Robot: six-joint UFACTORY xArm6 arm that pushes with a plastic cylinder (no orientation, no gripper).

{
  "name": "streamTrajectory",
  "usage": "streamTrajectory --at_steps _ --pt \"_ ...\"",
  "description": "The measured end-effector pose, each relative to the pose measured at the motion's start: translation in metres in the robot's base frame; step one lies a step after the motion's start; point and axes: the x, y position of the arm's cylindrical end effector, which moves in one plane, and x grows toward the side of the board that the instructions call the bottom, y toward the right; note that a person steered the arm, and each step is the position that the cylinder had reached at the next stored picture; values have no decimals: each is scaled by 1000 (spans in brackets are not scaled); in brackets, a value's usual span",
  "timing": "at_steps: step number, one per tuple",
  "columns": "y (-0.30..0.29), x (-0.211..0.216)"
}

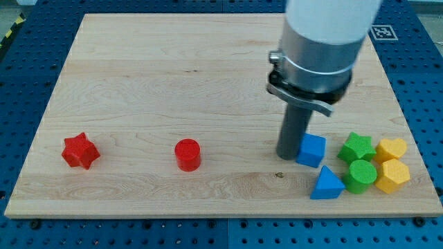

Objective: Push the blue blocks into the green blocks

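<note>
A blue cube [311, 149] sits at the view's lower right, just left of a green star-shaped block [357, 147]. A blue triangular block [326, 185] lies below the cube, touching or nearly touching a green cylinder [360, 176]. My tip [288, 155] stands on the board right against the blue cube's left side. The two green blocks sit one above the other, close together.
Two yellow blocks [392, 149] [392, 176] sit right of the green ones, near the board's right edge. A red cylinder [187, 154] and a red star-shaped block [80, 151] lie at the view's left. The wooden board [173, 69] rests on a blue pegboard table.
</note>
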Motion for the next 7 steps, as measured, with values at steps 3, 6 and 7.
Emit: streamTrajectory --at_steps 3,6,7 --pt "-53 35" --pt "20 56" --pt "15 72"
